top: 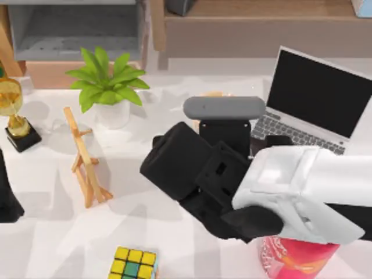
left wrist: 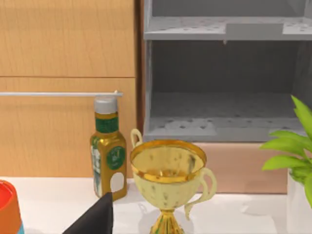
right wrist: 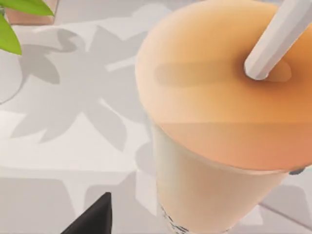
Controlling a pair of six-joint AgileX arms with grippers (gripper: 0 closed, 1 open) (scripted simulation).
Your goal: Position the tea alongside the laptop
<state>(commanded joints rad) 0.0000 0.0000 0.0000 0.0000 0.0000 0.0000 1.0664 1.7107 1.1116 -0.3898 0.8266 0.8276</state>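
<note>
right arm (top: 302, 192): we reach from 3 o'clock across table centre
laptop (top: 317, 102): open, at 2 o'clock
tea (right wrist: 219, 126): upright, close under our right wrist camera
right jaws: cannot tell
left arm (top: 7, 192): parked at 9 o'clock, jaws cannot tell
</note>
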